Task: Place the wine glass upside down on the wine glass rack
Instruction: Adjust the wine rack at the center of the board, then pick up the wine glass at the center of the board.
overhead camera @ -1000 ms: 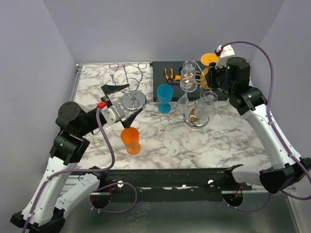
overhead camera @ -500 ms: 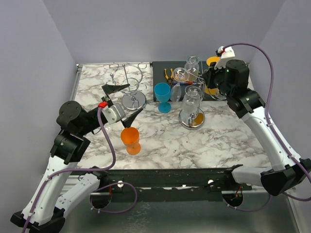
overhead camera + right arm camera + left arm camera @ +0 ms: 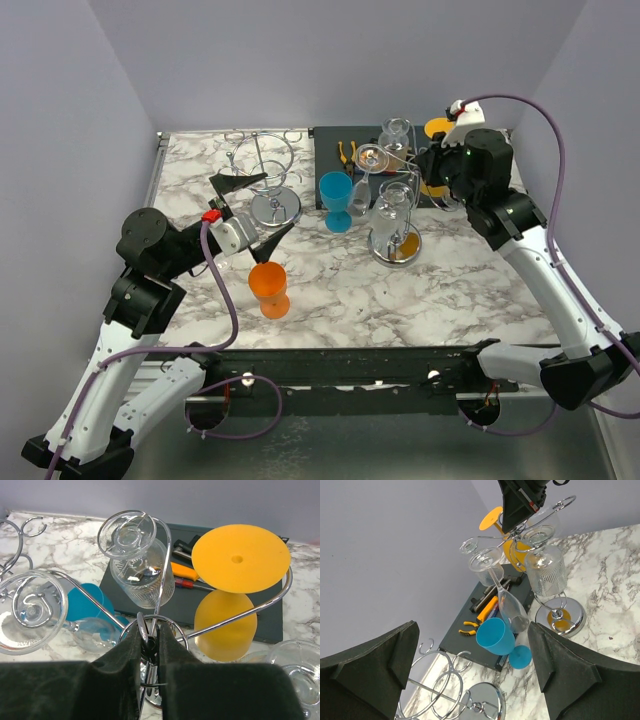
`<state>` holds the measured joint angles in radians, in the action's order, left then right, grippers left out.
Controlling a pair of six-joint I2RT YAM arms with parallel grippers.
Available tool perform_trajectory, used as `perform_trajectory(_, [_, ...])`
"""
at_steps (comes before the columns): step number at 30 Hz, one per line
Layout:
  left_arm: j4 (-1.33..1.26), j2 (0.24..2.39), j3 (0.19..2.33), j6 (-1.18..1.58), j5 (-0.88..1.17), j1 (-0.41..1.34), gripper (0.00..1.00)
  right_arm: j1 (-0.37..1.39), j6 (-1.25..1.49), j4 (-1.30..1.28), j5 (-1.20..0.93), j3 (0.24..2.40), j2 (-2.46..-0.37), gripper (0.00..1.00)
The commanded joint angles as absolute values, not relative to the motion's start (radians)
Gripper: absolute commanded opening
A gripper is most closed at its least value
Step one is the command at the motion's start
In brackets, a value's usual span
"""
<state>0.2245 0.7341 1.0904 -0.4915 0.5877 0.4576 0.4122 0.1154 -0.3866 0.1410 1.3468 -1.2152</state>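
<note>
My right gripper (image 3: 420,168) (image 3: 150,631) is shut on the top loop of the chrome wine glass rack (image 3: 395,246) (image 3: 167,545), which stands upright at the back right. Upside down on its arms hang a yellow glass (image 3: 235,560), a ribbed clear glass (image 3: 142,577) (image 3: 545,572) and a clear wine glass (image 3: 372,158) (image 3: 512,607), the last one tilted. An orange wine glass (image 3: 268,286) stands upright on the marble. My left gripper (image 3: 256,212) (image 3: 473,626) hangs open just above and behind it, holding nothing.
A second, empty chrome rack (image 3: 268,180) (image 3: 452,700) stands at the back left, close behind my left fingers. A blue glass (image 3: 338,200) (image 3: 495,635) stands between the racks. A dark tray (image 3: 330,145) with pliers (image 3: 349,152) lies along the back wall.
The right rack has gone from tilted to upright, and its hanging glasses have swung. The right jaws have closed on its top loop. The left arm has not moved.
</note>
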Motion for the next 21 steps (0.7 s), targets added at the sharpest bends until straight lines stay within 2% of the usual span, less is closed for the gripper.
perform_trajectory(1, [0.230,0.731,1.109,-0.495,0.600,0.454,0.99,0.418,0.164,-0.418,0.144,1.377,-1.213,0.19])
perform_trajectory(6, [0.232,0.724,1.096,-0.487,0.597,0.454,0.99,0.419,0.157,-0.441,0.113,1.443,-1.203,0.46])
perform_trajectory(8, [0.232,0.720,1.086,-0.475,0.597,0.454,0.99,0.419,0.159,-0.459,0.089,1.481,-1.208,0.53])
perform_trajectory(15, [0.241,0.698,1.036,-0.446,0.578,0.454,0.99,0.428,0.151,-0.512,0.033,1.620,-1.255,0.68])
perform_trajectory(21, [0.254,0.668,1.017,-0.409,0.537,0.454,0.99,0.649,0.057,-0.559,0.201,1.780,-1.385,0.74])
